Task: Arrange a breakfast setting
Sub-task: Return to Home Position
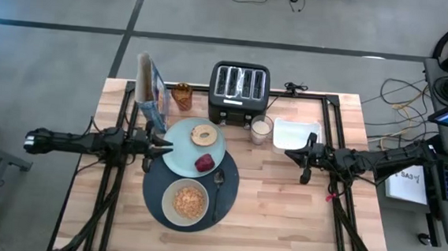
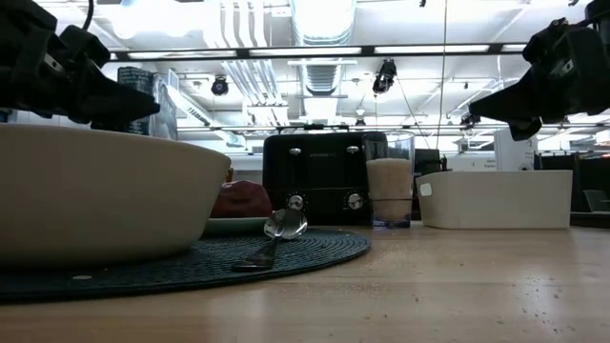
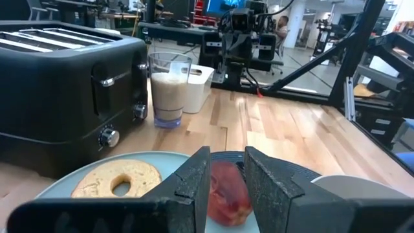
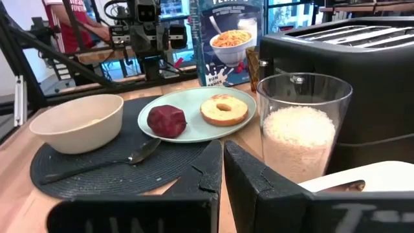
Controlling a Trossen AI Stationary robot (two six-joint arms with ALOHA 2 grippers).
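Note:
A round dark-blue placemat [image 1: 228, 181] lies at the table's middle. On it sit a beige bowl [image 1: 185, 201] of cereal and a metal spoon [image 1: 218, 192]. A pale mint plate [image 1: 178, 155] overlaps the mat's far edge and carries a bagel [image 1: 203, 134] and a dark-red fruit [image 1: 204, 164]. A milk glass [image 1: 261, 130] stands right of the plate. My left gripper [image 1: 165, 145] hovers nearly shut at the plate's left edge, touching nothing; the fruit [image 3: 226, 194] shows beyond its fingers. My right gripper [image 1: 288, 154] is shut and empty, in the air right of the glass [image 4: 301, 129].
A black four-slot toaster [image 1: 239, 92] stands at the far middle, with a white tray [image 1: 296, 134] to its right. A cereal box [image 1: 151, 89] and an amber glass [image 1: 182, 96] stand to its left. Bare wood lies near and right of the mat.

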